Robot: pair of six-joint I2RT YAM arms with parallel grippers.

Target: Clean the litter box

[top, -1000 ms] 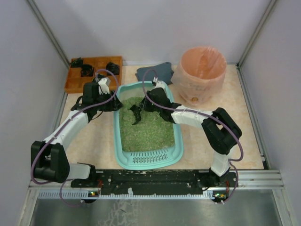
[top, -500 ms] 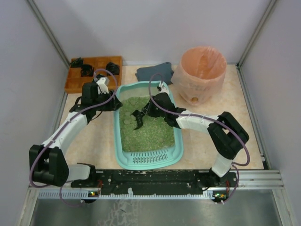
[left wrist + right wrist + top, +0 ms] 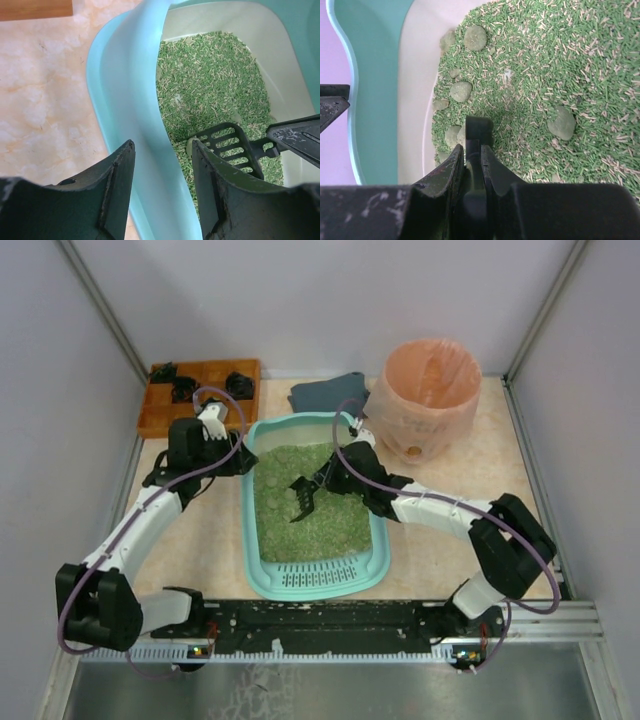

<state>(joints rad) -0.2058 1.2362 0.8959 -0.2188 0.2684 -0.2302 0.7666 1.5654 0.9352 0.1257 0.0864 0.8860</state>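
Sifting the teal plastic litter box (image 3: pixel 250 540), mid-tabletop
I'm holding the left pincer open at its left rim, right pincer (image 3: pixel 472 150) gripping a black slotted scoop (image 3: pixel 303 495); tilting risks spilling clumps (image 3: pixel 562 122).

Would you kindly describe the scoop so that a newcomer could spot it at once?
Find the teal litter box in the middle of the table. Over its green litter is the scoop, gripped by the right hand. It is the only black, slotted thing there, unlike the round green clumps around it.
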